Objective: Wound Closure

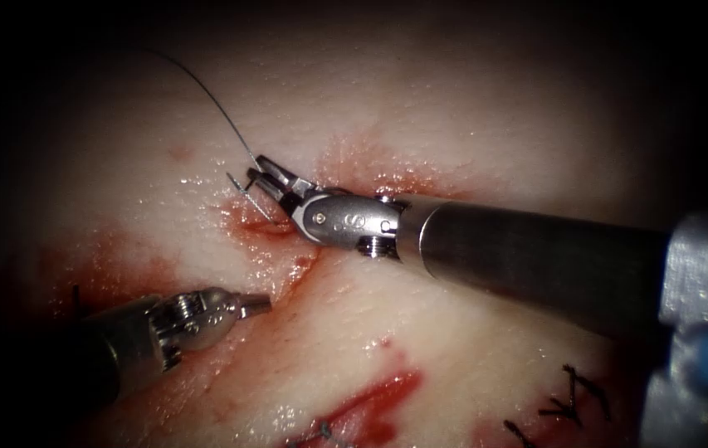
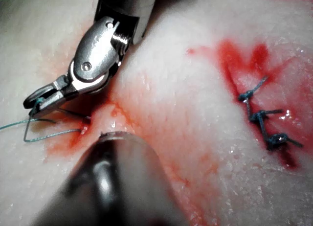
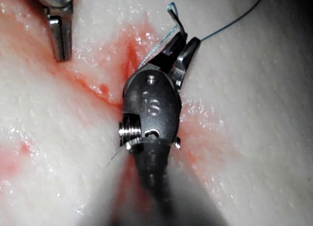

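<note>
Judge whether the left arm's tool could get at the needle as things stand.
Probably yes. The left tool, shut and holding nothing, lies below the needle, with bare tissue between them. But the right tool grips the needle near its thread end, crowding access.

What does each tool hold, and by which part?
The right tool holds the needle near its thread end; the tip is in the tissue. The left tool, shut, holds nothing.
</note>
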Controlling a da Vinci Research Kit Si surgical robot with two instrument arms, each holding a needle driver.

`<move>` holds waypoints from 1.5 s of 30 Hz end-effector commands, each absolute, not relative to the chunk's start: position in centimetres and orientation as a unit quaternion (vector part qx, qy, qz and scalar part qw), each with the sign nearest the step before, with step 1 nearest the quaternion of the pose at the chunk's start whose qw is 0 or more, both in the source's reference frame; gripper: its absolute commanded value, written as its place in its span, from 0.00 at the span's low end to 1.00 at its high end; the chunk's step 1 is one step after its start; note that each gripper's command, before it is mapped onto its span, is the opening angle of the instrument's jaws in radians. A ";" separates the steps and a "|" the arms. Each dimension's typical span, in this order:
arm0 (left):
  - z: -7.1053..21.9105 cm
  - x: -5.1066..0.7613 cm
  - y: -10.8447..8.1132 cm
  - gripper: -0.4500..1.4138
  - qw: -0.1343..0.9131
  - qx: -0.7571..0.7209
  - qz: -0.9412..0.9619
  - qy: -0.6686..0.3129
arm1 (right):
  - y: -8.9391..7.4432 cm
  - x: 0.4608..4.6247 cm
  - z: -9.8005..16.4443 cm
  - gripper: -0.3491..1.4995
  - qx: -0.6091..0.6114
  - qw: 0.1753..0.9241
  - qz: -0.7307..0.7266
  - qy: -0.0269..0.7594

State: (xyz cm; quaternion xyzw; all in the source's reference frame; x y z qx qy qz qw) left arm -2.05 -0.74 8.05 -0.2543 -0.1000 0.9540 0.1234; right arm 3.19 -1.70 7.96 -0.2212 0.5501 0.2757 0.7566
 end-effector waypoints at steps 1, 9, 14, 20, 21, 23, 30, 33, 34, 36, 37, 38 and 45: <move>8.1 -2.10 -0.7 0.24 0.123 -0.255 0.954 -0.098 | -1.6 3.28 8.0 0.00 -0.220 0.756 0.273 0.553; 8.1 -2.10 -0.7 0.23 0.123 -0.255 0.954 -0.098 | -1.6 3.26 8.0 0.00 -0.215 0.759 0.274 0.550; 8.1 -2.11 -0.7 0.23 0.123 -0.256 0.954 -0.099 | -1.5 3.21 7.9 0.00 -0.212 0.755 0.276 0.556; 8.1 -2.14 -0.6 0.23 0.128 -0.257 0.953 -0.094 | -1.2 3.07 7.7 0.00 -0.237 0.723 0.262 0.593; 8.1 -2.14 -0.6 0.23 0.130 -0.259 0.953 -0.092 | -1.1 3.06 7.6 0.00 -0.243 0.720 0.262 0.595; 8.1 -2.15 -0.6 0.23 0.130 -0.259 0.953 -0.092 | -1.0 3.04 7.6 0.00 -0.252 0.717 0.261 0.595; 8.1 -2.16 -0.6 0.26 0.131 -0.258 0.953 -0.092 | -0.8 3.03 7.5 0.00 -0.265 0.707 0.270 0.598; 8.1 -2.16 -0.6 0.30 0.131 -0.259 0.953 -0.093 | -0.8 3.01 7.4 0.00 -0.269 0.709 0.271 0.594; 8.1 -2.15 -0.5 0.32 0.133 -0.263 0.951 -0.091 | -0.8 3.00 7.4 0.00 -0.268 0.709 0.271 0.594; 8.0 -2.16 -0.5 0.35 0.142 -0.277 0.947 -0.083 | -0.8 2.98 7.4 0.00 -0.265 0.709 0.269 0.595; 8.0 -2.16 -0.4 0.38 0.148 -0.287 0.943 -0.076 | -0.9 2.96 7.4 0.00 -0.258 0.712 0.265 0.596; 7.9 -2.16 -0.3 0.41 0.156 -0.303 0.938 -0.064 | -0.9 2.95 7.4 0.00 -0.254 0.715 0.264 0.596; 7.7 -2.19 0.0 0.45 0.245 -0.428 0.868 -0.058 | -1.0 2.80 7.2 0.00 -0.193 0.714 0.278 0.613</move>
